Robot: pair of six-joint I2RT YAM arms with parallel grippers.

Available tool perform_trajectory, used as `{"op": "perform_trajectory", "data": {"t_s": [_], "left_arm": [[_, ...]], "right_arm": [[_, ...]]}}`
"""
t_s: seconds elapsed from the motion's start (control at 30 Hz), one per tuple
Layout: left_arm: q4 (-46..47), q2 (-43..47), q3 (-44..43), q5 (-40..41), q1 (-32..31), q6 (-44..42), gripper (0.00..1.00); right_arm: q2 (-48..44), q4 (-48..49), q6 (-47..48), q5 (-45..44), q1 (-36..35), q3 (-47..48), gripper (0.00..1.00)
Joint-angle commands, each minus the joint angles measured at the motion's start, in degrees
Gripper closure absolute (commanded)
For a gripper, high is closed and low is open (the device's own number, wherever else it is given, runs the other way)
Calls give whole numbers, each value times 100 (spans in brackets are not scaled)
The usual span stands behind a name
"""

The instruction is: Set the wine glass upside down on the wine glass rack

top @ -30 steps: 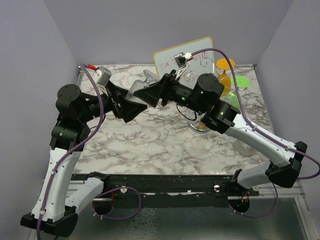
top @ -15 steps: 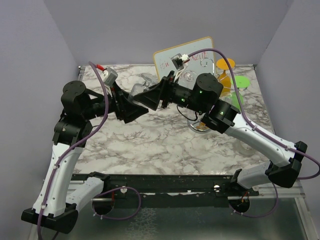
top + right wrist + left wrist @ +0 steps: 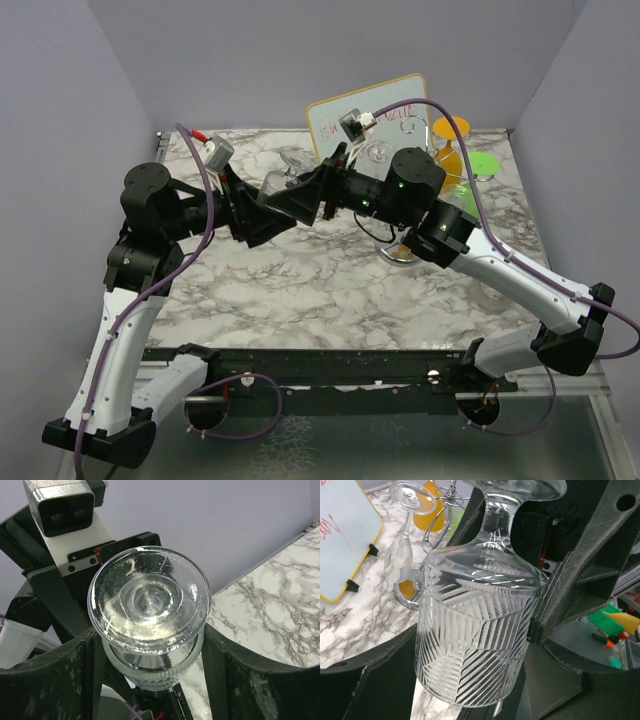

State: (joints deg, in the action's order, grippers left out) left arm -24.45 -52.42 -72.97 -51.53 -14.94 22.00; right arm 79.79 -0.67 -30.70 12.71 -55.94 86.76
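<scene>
A ribbed clear wine glass (image 3: 277,186) is held in the air between both grippers, above the back middle of the table. My left gripper (image 3: 258,210) closes on its bowl (image 3: 480,625), with the jaws against both sides. My right gripper (image 3: 303,192) faces it from the other side; in the right wrist view the glass's round foot (image 3: 149,600) points at the camera and the jaws press the bowl's sides. The silver wire rack (image 3: 385,150) stands behind, right of the glass, on a disc base (image 3: 406,599). Another glass (image 3: 400,545) hangs on it upside down.
A tilted whiteboard (image 3: 335,118) with red writing stands at the back, left of the rack. An orange cup (image 3: 450,135) and a green disc (image 3: 482,165) sit at the back right. The purple walls close in the table on three sides.
My left gripper has closed around the glass bowl. My right gripper and the glass have barely moved.
</scene>
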Motion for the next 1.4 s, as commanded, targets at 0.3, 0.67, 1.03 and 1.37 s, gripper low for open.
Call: {"op": "perform_trajectory", "data": {"t_s": [0.3,0.67,1.03,1.37], "left_arm": [[1015,414,638,37,9,-98,60],[2486,755,1510,-253,9,61,66],[2833,826,1689,-193,9,279,69],[2756,729,1768,-181,9,270,69]], "right_arm": [[-334,379,-100,-60,-46,-222,40],[-499,880,-433,-886,-44,-410,16],[-354,429,-292,-990,-48,-156,26],[-300,-137,-89,-929,-48,196,65]]}}
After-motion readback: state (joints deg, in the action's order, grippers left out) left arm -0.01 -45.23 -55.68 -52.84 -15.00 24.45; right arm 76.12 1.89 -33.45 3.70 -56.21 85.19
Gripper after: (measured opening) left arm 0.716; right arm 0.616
